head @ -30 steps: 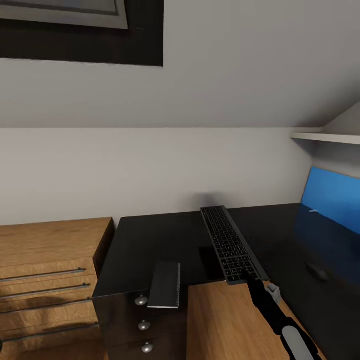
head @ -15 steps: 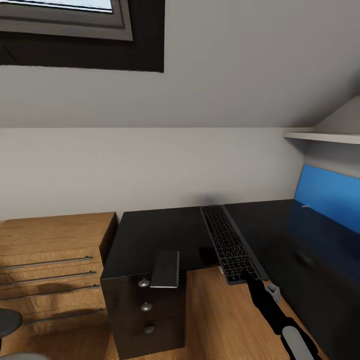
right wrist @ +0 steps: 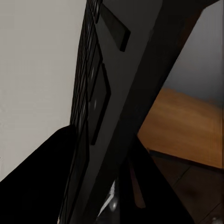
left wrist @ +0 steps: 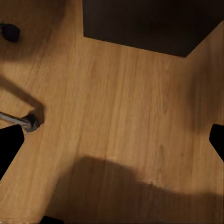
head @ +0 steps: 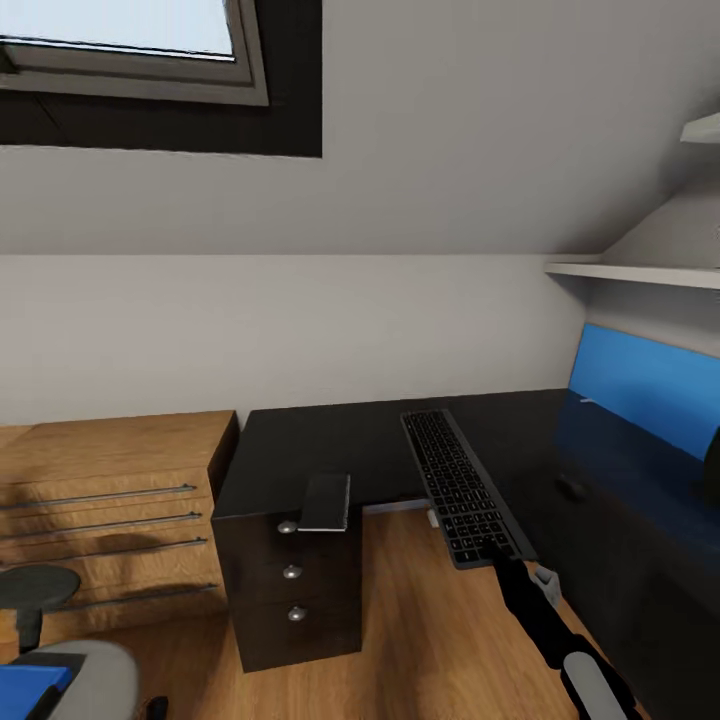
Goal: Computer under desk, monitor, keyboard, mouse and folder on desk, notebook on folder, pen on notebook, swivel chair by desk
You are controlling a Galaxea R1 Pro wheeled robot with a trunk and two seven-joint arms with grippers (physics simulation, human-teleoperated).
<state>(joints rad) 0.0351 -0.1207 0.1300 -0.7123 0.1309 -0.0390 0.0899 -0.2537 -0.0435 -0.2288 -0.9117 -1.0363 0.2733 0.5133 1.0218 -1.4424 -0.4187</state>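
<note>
In the head view the right gripper (head: 497, 560) grips the near end of the keyboard (head: 458, 487), which sticks out away from the robot, its far end over the black desk (head: 330, 450) and its near end over the wood floor (head: 420, 620). The right wrist view gives the close side of that grasp: the keyboard (right wrist: 102, 107) runs up through the picture with one dark finger (right wrist: 42, 182) against its key face and the other on its underside, so the jaws are clenched on it.

The left gripper (left wrist: 112, 144) appears in the left wrist view as two dark fingertips at opposite edges, spread wide with nothing between them, over bare floor (left wrist: 121, 121). That view also catches a chrome leg with a castor (left wrist: 29, 122) and a dark block, perhaps the desk's drawer unit (left wrist: 144, 23).

The head view counts three round knobs on the desk drawers (head: 292, 572), one dark notebook (head: 326, 501) lying on the desk's near left corner, and one small mouse (head: 573, 488) on the right wing of the desk. A blue panel (head: 640, 385) stands behind that wing, under a white shelf (head: 630, 272). Left of the desk is a light-wood cabinet (head: 110, 500) with four bar handles. At the near left, part of the chair (head: 70, 670) shows, with a patch of the blue folder (head: 25, 688) on its seat. A window (head: 130, 45) sits high on the left.
</note>
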